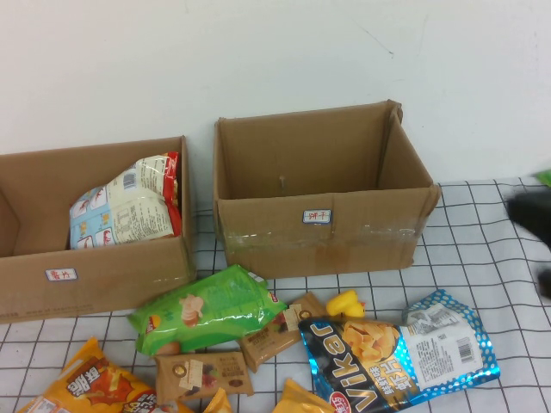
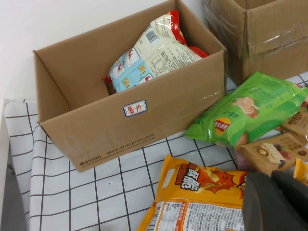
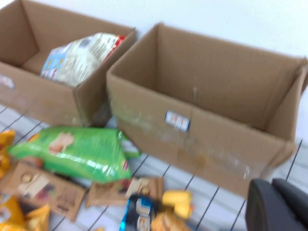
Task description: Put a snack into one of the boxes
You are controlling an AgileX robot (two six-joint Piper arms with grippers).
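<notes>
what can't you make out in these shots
- Left gripper: only a dark corner in its wrist view, cut by the frame edge; absent from the high view.
- Right gripper: a dark blur at the high view's right edge.
- Snack: lower part hidden behind the box front wall.
- Taped box's label: blurred, unreadable.

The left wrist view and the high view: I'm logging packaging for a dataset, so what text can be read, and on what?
"95338" and "www.sf-express.com": front of the lower box holding the snack.
"Vikar": blue-black bag.
Red characters on both boxes' white labels: "薯片" on the lower box, not legible on the taller box.
Orange bag: Chinese characters, unreadable to me.
Left end effector and right end effector: no text.
</notes>
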